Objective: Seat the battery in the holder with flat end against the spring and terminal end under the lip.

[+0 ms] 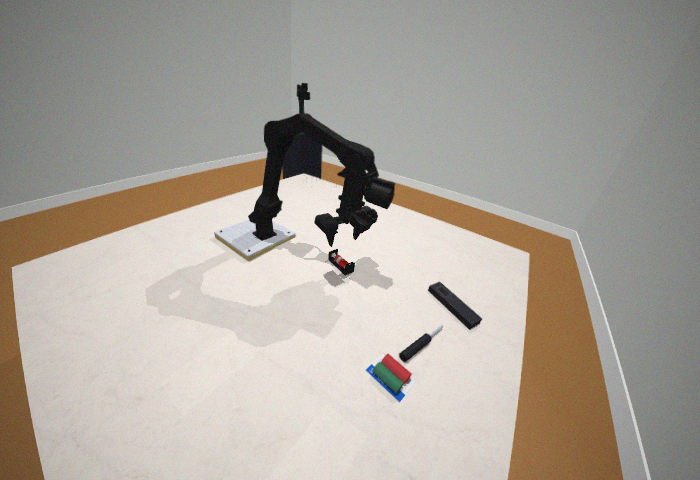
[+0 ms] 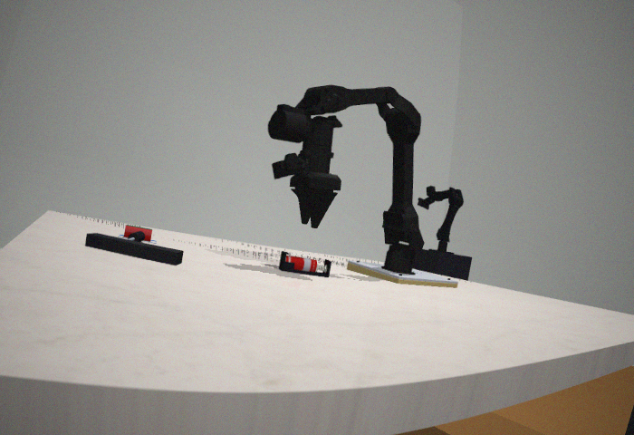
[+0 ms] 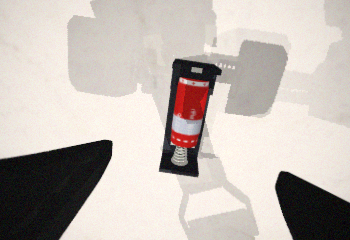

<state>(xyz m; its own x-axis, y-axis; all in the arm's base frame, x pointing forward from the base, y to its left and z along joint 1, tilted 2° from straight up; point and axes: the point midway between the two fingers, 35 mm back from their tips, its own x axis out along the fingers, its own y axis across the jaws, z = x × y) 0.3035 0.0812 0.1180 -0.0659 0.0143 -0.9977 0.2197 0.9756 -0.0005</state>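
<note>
The red battery (image 1: 340, 260) (image 2: 302, 265) (image 3: 189, 105) with a silver band lies lengthwise in the black holder (image 1: 350, 267) (image 2: 286, 263) (image 3: 183, 66). It looks flat and straight. Its flat end meets the spring (image 3: 179, 156) at the lower end in the wrist view. Its end with plus marks faces the lip; the terminal tip is hidden there. My gripper (image 1: 343, 241) (image 2: 310, 224) (image 3: 193, 163) is open and empty. It hangs above the holder, with a finger to each side in the wrist view, and touches neither holder nor battery.
A black bar-shaped object (image 1: 454, 305) (image 2: 133, 248), a black-handled screwdriver (image 1: 416, 346) and a red cylinder (image 1: 396, 367) beside a green cylinder (image 1: 387, 377) lie away from the holder. My arm's base plate (image 1: 232, 240) (image 2: 430, 281) is on the holder's other side.
</note>
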